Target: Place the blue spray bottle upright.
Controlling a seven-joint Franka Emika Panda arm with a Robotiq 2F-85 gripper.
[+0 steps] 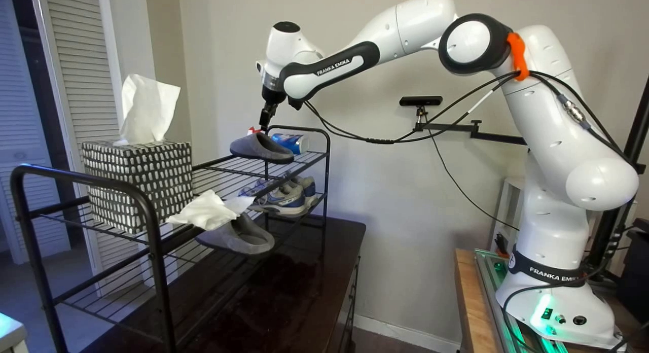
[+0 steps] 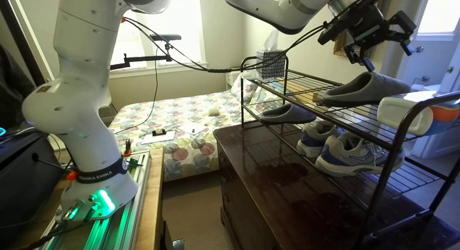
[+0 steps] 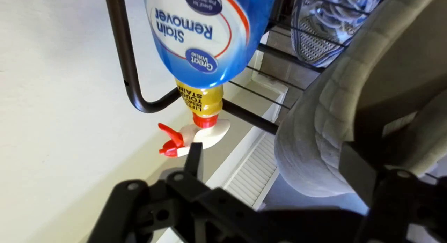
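Holds the gripper (image 2: pixel 390 57) above the grey slipper (image 2: pixel 381 87) on the top shelf (image 1: pixel 218 173) of the rack (image 1: pixel 161 277), with jaws spread apart. Has the blue spray bottle (image 3: pixel 207 35) lying on its side on that shelf, beside the slipper, near the end bar (image 3: pixel 123 37).

Slippers (image 2: pixel 377 86) and sneakers (image 2: pixel 354 159) on rack (image 1: pixel 158 259)
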